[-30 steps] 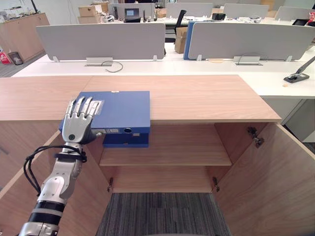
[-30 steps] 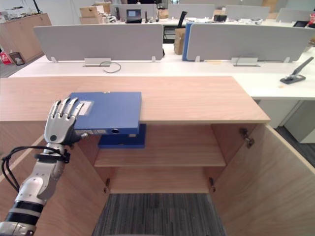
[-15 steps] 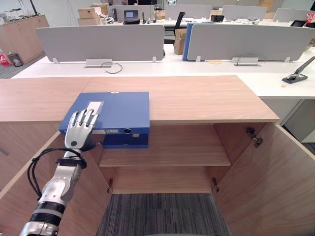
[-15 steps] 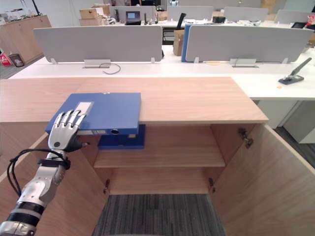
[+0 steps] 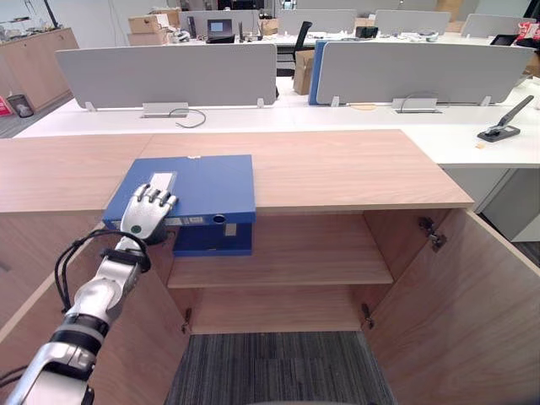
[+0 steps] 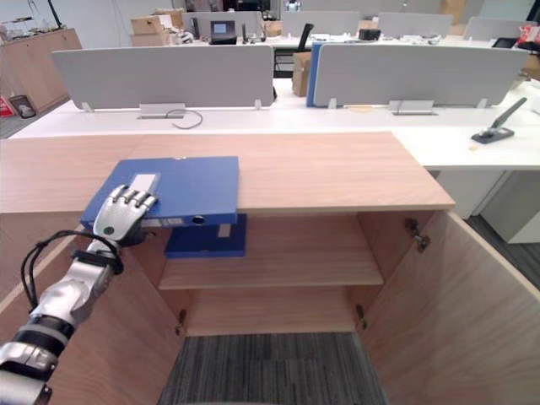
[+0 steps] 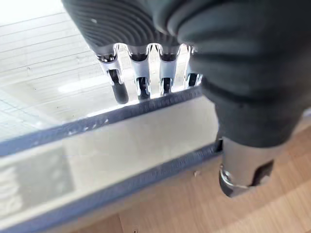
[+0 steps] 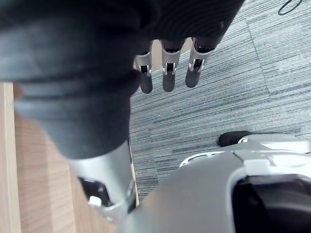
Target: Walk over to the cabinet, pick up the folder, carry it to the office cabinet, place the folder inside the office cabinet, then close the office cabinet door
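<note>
While the blue folder (image 5: 207, 181) lies at nine o'clock on the cabinet top (image 5: 354, 169), its front edge is about to be pinched by the left hand (image 5: 145, 215) (fingers above, thumb beneath); carrying, shelving and door-closing are judged undone.

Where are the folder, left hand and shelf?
folder (image 5: 207, 181), left eye view, top cover.
left hand (image 5: 140, 221), left eye view, back of hand.
shelf (image 5: 312, 257), left eye view, bare board.
</note>
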